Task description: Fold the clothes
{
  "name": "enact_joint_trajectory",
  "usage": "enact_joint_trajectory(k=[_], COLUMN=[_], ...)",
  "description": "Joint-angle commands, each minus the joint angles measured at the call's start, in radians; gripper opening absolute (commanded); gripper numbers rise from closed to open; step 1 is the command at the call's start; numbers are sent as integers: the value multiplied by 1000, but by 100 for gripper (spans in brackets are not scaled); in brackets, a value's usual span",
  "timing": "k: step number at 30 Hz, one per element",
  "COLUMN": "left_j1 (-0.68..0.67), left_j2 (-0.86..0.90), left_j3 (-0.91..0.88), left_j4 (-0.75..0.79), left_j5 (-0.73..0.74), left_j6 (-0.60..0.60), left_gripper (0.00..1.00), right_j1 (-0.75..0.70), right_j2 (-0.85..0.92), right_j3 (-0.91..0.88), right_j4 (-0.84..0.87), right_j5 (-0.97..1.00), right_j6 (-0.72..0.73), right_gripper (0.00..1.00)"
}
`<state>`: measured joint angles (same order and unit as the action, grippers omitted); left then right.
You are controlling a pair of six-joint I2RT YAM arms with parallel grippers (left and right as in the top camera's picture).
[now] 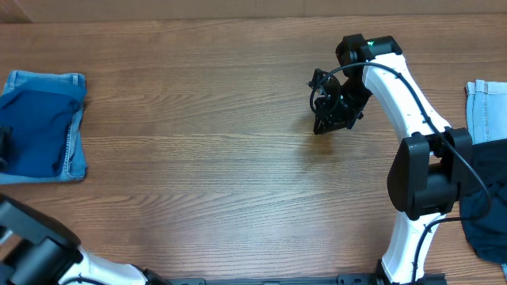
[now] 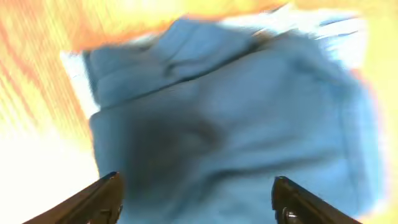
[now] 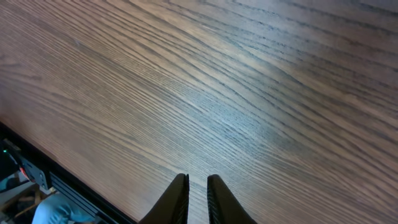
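The deep blue shirt [image 1: 36, 134] is seen at the table's [image 1: 198, 158] far left, laid on light-blue jeans [image 1: 77, 119]; its long axis cannot be told, being cut by the frame; the left gripper [image 2: 196, 180] is set directly over it, jaws wide and empty, though the view is blurred; the right gripper [image 1: 329, 111] is found well apart over bare wood, jaws narrow, nothing held; the left arm is judged nearer; no container is seen.

overhead: table [image 1: 238, 174] is viewed straight down | left wrist: blue clothes [image 2: 224, 124] are seen close, shared with overhead | right wrist: table is viewed obliquely, near
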<state>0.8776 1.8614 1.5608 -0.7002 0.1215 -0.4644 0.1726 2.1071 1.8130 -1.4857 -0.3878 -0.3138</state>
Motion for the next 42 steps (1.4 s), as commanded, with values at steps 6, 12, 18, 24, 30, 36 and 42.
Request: enact_joint_trajectory(k=[6,12,18,24,30,36,42], left_j1=[-51,-47,-25,66,64,62,16], left_j2=[-226,-27,195,443,493,419,144], left_j3=[24,24,24,24,24,26,26], left_j4=[124,121,189,181,191,190,230], left_j5=[362,274,263,254,386,589,836], left_j6=[261,323,337,337,339,375,395], left_gripper=[4,4,4,4,25,51,68], right_j1=[6,6,6,6,6,6,6], right_j2=[-24,-24,-24,-24,-24,-24,-24], right_j3=[21,21,21,21,21,21,21], right_j4=[23,11,-15,-16,-16,-13,17], right_j5=[-6,-6,-6,-5,-5,14,14], right_j6=[4,4,5,27,27,27,27], right_gripper=[15,15,15,16,16,16,18])
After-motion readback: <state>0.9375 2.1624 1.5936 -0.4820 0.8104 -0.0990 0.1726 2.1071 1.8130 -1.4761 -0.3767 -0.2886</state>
